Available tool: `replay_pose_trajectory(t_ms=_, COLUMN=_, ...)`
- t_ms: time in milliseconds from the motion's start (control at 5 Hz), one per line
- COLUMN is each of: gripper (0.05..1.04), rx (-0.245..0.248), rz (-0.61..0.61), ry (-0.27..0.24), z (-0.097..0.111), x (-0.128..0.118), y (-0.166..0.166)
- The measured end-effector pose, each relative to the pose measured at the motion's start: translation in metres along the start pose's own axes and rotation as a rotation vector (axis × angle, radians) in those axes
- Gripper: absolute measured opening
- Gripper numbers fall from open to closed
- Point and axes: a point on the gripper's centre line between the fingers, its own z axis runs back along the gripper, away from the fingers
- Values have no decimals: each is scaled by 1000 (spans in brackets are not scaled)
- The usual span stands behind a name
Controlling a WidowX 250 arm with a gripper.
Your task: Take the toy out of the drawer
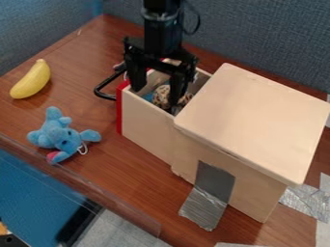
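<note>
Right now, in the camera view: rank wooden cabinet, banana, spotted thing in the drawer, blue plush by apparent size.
1. Wooden cabinet
2. Blue plush
3. Banana
4. Spotted thing, by visible part only; the hand partly covers it, so its full size is unsure.

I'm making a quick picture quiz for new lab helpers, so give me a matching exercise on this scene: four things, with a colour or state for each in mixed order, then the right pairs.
Things:
1. banana
2. drawer
3. plush animal
4. gripper

Colours and states:
A. pulled open
B. blue
C. fingers apart, at the drawer's opening
D. yellow

Right pairs: 1-D, 2-A, 3-B, 4-C
</note>
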Motion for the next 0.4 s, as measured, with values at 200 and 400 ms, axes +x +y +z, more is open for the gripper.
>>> replay_pose_trajectory(t_ms=200, gripper=948, rx=18, rz=-13, ry=5, z=-7, x=-3, y=-4)
replay_pose_trajectory(t_ms=400, gripper=664, rx=23, rz=-26, ry=4, z=-11, x=-5, y=-8)
